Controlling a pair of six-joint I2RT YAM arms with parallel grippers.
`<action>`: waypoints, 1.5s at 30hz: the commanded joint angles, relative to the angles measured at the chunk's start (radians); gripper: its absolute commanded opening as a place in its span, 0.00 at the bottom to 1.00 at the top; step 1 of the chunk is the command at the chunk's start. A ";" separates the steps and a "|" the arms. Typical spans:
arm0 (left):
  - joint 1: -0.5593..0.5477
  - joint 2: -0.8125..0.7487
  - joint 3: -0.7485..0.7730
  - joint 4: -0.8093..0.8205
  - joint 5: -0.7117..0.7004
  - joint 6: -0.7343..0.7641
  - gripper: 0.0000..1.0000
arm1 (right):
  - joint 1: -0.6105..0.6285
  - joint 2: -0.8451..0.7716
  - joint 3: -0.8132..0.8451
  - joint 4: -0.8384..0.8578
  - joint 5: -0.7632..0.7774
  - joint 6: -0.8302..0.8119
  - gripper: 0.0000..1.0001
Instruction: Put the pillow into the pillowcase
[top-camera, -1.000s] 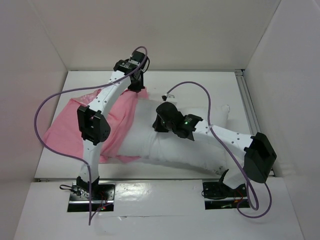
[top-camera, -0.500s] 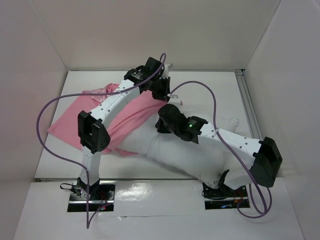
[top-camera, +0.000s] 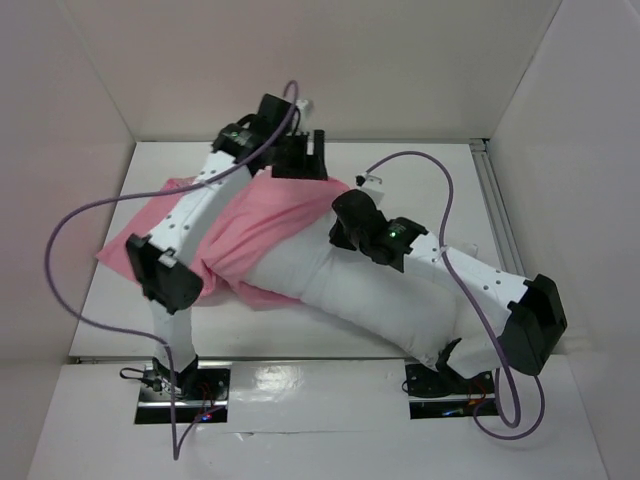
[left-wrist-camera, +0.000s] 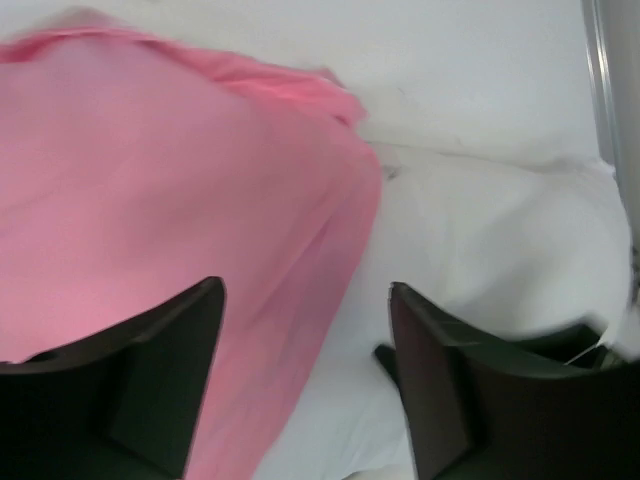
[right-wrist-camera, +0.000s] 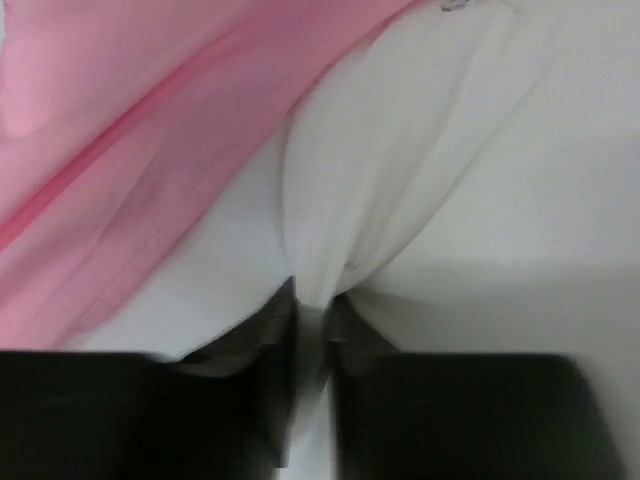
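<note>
White table (top-camera: 450, 175), pillowcase (top-camera: 270, 225) partly over pillow (top-camera: 370, 300); right fingers (right-wrist-camera: 255, 345) pinching pillow

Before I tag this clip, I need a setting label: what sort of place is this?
Probably a robotics test cell: plain white walls box in a white table, and a left arm and right arm are bolted at its near edge.

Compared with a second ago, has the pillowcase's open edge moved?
Yes. The pillowcase edge has slid right, toward the metal rail, and now covers more of the pillow.
</note>
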 joint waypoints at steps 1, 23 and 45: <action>0.024 -0.304 -0.172 -0.027 -0.333 -0.021 0.76 | -0.039 -0.001 0.113 -0.030 -0.020 -0.131 0.45; 0.052 -1.048 -1.590 0.411 -0.534 -0.553 0.63 | 0.119 0.102 0.380 -0.364 -0.019 -0.425 1.00; 0.110 -0.869 -1.467 0.472 -0.513 -0.402 0.00 | 0.168 0.312 0.290 -0.245 -0.086 -0.506 0.56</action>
